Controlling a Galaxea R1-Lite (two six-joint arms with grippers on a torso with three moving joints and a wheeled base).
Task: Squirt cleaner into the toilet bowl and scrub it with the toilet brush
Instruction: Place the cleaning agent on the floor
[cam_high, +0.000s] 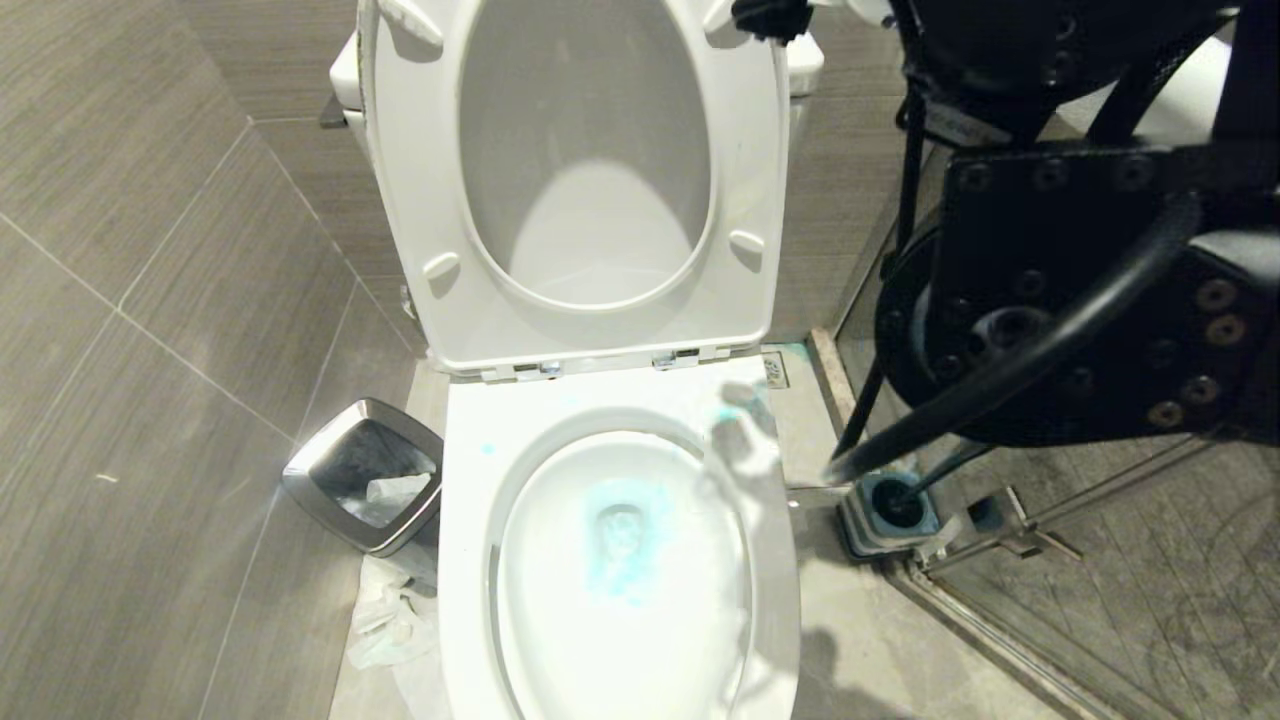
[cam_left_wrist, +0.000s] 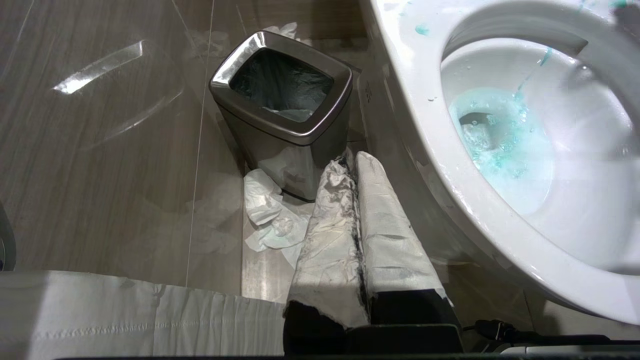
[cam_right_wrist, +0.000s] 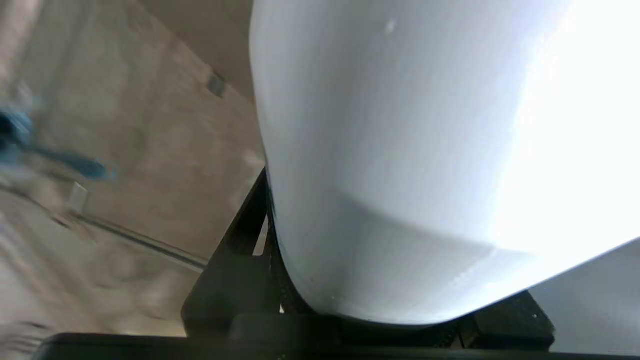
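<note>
The toilet bowl (cam_high: 470, 520) stands open, its seat and lid (cam_high: 410, 200) raised, and light blue liquid (cam_high: 620, 545) pools in its water. My right gripper (cam_right_wrist: 380, 280) is shut on the cleaner (cam_right_wrist: 400, 150), whose white body fills the right wrist view; its cap is hidden. The right arm (cam_high: 1080, 280) looms at the upper right of the head view. The toilet brush (cam_high: 895, 500) stands in its square holder on the floor to the right of the bowl, and its blue handle (cam_right_wrist: 75, 166) shows blurred. My left gripper (cam_left_wrist: 350, 165) is parked low beside the bowl (cam_left_wrist: 415, 100), shut and empty.
A steel waste bin (cam_high: 365, 475) stands left of the toilet, also seen close to the left gripper (cam_left_wrist: 282, 100). Crumpled tissue (cam_left_wrist: 270, 215) lies on the floor at its foot. A glass partition with a metal track (cam_high: 1000, 545) bounds the right side.
</note>
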